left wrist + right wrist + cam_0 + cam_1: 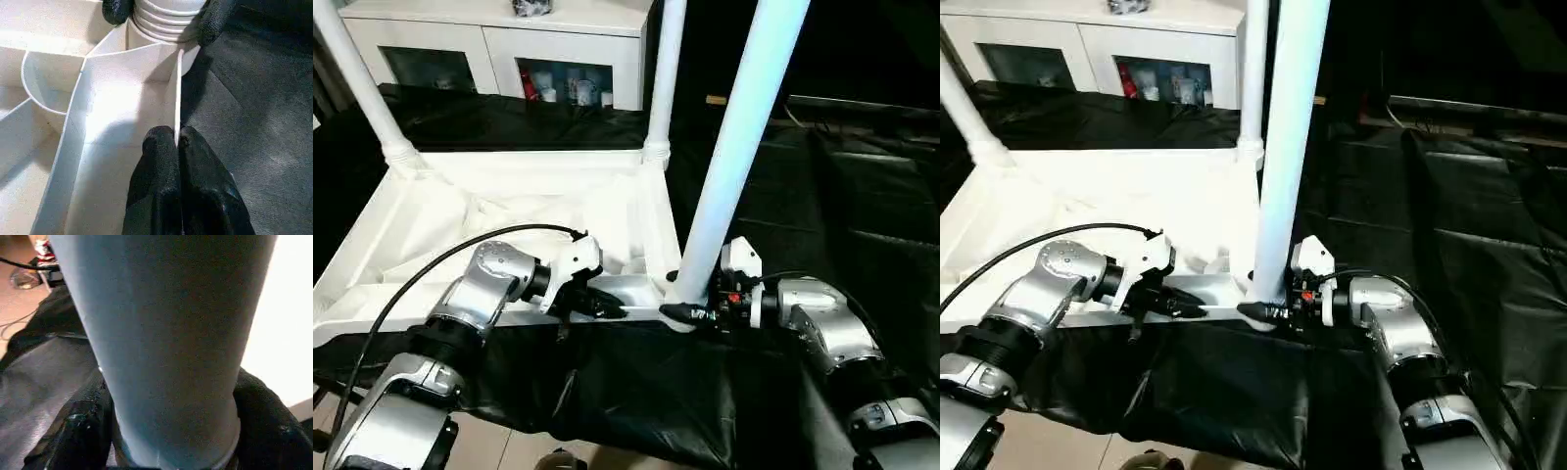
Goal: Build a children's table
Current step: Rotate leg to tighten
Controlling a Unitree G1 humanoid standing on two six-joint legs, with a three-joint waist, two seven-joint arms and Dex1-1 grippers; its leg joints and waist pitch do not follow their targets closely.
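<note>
A: Black cloth (pixel 862 196) covers the work surface; tiled floor at the near edge. Tabletop (pixel 509 211) lies underside up on the cloth, ribs showing.

B: Near side first. Left gripper (pixel 178 142), fingers pressed together, pinching the thin near rim wall of the tabletop, left of the near right corner.

A: Right gripper (pixel 690 313)?

B: At that corner. Black fingers (pixel 266 416) sit either side of the base of the near leg (pixel 734 147), touching it. Jaws spread to the leg's width, gripping it by the look of the wrist view.

A: Leg seated?

B: Standing in the corner socket (pixel 168 19), leaning slightly right. Whether it is fully home I cannot tell; grooved collar shows just above the socket rim.

A: So the step is driving that leg in.

B: My reading, yes. To do it well: keep the left pinch firm so the tabletop doesn't slide on the cloth, hold the leg low, bring it upright before pressing or turning it, so it enters square.

A: Farther back?

B: Two more legs already stand: far right leg (pixel 666 73) and far left leg (pixel 357 78). Beyond them, a white cabinet (pixel 499 39) with glass doors.
</note>
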